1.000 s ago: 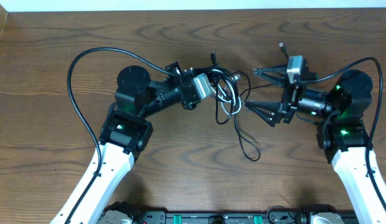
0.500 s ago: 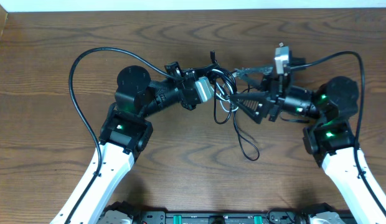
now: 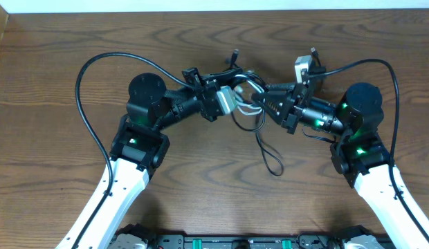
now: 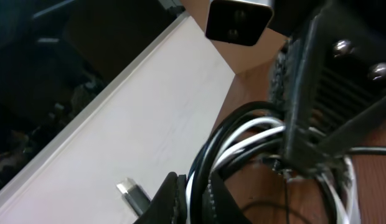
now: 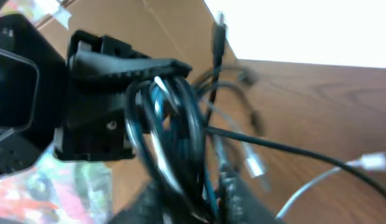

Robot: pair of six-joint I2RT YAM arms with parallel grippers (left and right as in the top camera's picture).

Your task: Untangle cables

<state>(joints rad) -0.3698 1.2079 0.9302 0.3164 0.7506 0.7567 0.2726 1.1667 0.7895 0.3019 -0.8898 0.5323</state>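
A: Whereabouts of the cables [image 3: 250,104]?

B: Bunched over the middle of the table [image 3: 201,41], strung between the two grippers. One slack loop [image 3: 271,162] hanging toward the near edge; touching the wood or not, cannot tell.

A: Jaws?

B: Left gripper [image 3: 233,98]: clenched on several strands, black and white together, pinched between the fingertips [image 4: 171,198] in the left wrist view. Right gripper [image 3: 270,105]: clamped onto the same knot from the other side, strands running down between its fingers in the right wrist view. Reads as a grip, though blurred.

A: Handling?

B: Light, thin, limp. Likely to sag, spring back into coils, and snag at each plug [image 3: 235,52]. Smooth jackets, so probably prone to slipping through a loose pinch.

A: Where to take hold?

B: Best on a single strand just beside the knot, not on the whole bunch. White cable [image 3: 252,111] easiest to single out. Avoid tugging by a plug end. Draw apart slowly, watching for tightening.
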